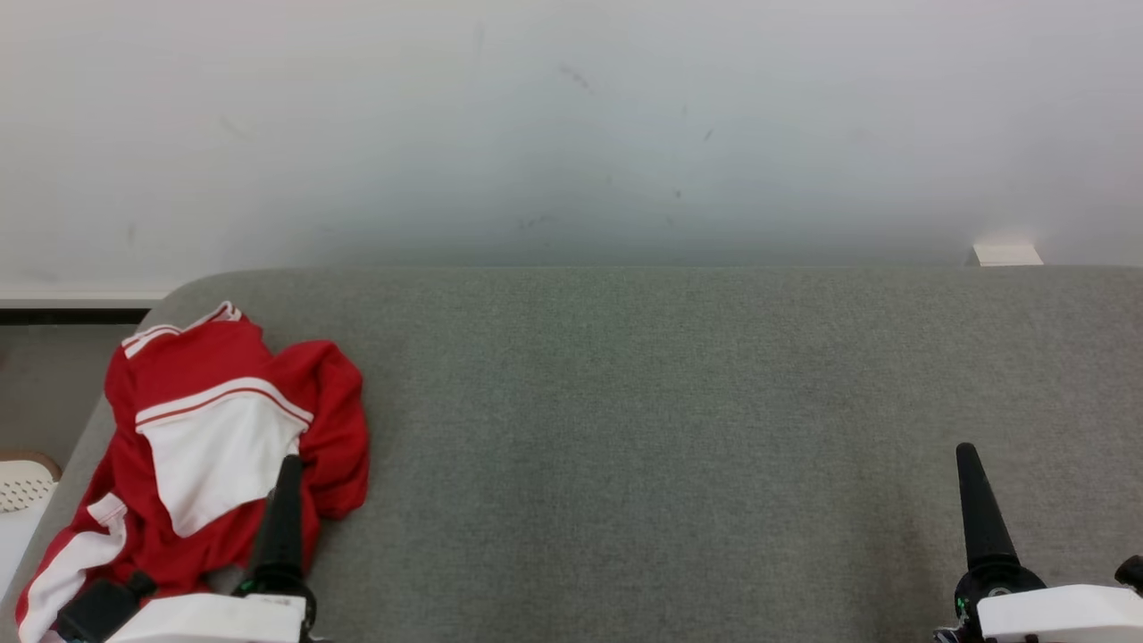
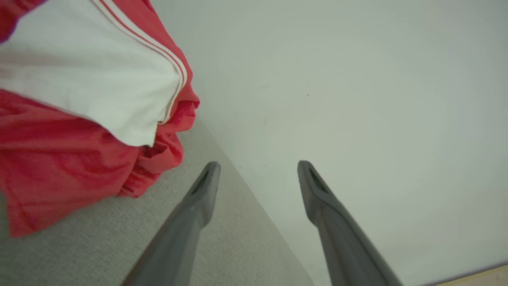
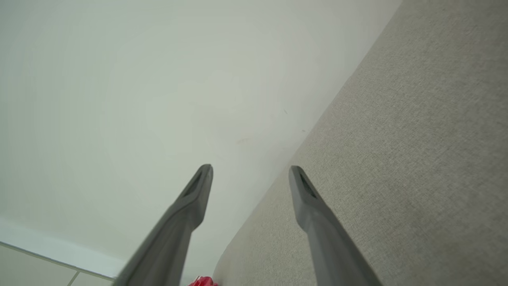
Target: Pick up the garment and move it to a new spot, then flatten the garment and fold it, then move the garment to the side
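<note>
Evidently unlifted, the red-and-white jersey (image 1: 214, 420) lay crumpled at the left end of the desk (image 1: 670, 402). The left gripper (image 2: 258, 165) hovered beside it, jaws wide, likely readying a grasp, while the right gripper (image 3: 250, 167) waited well apart, jaws also open and empty.

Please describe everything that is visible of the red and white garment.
The garment is red with white panels and thin white stripes, of thin, smooth-looking cloth. It lies crumpled, not flat, at the left end of the grey padded surface, reaching close to its left edge. The open left tool is beside it, with no cloth between the fingers.
</note>
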{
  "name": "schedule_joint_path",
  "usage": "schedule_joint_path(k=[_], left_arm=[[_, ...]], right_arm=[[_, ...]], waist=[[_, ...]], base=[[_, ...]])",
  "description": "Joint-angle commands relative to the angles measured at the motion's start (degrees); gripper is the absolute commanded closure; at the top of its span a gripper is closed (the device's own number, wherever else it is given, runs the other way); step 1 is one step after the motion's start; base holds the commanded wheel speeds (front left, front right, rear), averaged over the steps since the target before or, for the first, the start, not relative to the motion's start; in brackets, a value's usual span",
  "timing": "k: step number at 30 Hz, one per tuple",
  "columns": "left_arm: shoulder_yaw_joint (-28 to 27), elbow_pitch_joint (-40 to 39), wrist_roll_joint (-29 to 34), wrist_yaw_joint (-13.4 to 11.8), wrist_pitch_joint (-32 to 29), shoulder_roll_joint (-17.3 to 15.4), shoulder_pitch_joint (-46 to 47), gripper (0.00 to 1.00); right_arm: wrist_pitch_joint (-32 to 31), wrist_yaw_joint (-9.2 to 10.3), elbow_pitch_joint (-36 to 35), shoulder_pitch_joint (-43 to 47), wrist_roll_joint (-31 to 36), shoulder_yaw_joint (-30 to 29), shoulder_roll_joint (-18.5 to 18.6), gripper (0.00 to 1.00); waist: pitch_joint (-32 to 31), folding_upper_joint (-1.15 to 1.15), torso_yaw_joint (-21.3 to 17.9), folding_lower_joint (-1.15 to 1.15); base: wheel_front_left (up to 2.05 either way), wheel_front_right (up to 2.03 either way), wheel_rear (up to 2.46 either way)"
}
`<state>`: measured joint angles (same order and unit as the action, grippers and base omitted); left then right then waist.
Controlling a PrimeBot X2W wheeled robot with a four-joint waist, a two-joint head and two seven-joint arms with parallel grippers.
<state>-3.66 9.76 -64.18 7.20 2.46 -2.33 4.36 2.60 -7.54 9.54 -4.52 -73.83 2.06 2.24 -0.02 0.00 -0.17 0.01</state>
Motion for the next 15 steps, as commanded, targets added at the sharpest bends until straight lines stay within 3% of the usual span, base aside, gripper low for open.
schedule_joint_path(k=[1,15], left_arm=[[-0.47,-1.04,2.72,0.2,0.73,-0.47,0.41,0.0],[1.82,-1.41,20.93,0.25,3.41,-0.48,-0.8,0.0]], right_arm=[[0.56,0.03,-1.02,-1.21,2.1,0.52,0.6,0.0],[3.18,0.04,-0.49,-0.97,20.87,2.41,0.73,0.0]], waist=[[-0.09,0.0,-0.02,0.0],[-0.64,0.0,-0.21,0.0]], base=[[0.0,0.0,0.0],[0.0,0.0,0.0]])
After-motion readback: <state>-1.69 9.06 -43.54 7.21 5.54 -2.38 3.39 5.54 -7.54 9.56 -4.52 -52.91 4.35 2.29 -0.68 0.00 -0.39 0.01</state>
